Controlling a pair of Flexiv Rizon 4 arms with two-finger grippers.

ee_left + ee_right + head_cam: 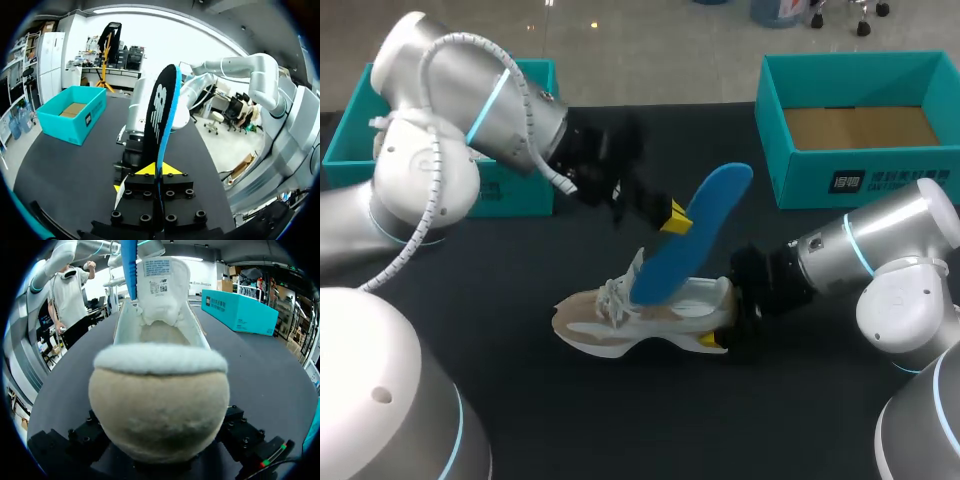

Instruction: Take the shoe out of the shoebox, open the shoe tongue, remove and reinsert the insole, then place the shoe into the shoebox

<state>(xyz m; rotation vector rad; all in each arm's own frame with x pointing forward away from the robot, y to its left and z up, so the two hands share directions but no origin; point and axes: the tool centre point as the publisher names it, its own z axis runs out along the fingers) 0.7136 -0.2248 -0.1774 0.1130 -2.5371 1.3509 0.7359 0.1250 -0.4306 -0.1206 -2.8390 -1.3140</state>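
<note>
Shoe [645,318] lies on its sole in the middle of the black counter [520,400] in the head view, with the toe toward the left arm [470,110]. The blue insole [695,240] stands slanted above it, and its lower end is by the tongue, outside the shoe opening. The left gripper [682,222] holds the insole near the middle, one yellow tip showing on the near side. The right gripper [728,318] is at the heel, closed on it. An open teal shoebox [860,160] sits at the far right of the counter, well apart from the shoe. A second shoebox [525,190] is partly hidden behind the left arm.

In the left wrist view, the insole [161,115] is seen edge-on, upright, pinched narrowly between the two yellow fingertips [145,169]. The right arm [250,70] is ahead of it, and the shoebox [75,112] is off to the side.

In the right wrist view, the rounded heel of the shoe [160,410] sits between the black fingers, which press it from both sides. Their tips are hidden. The tongue [162,290] is pulled up, and the insole [130,265] rises beside it.
</note>
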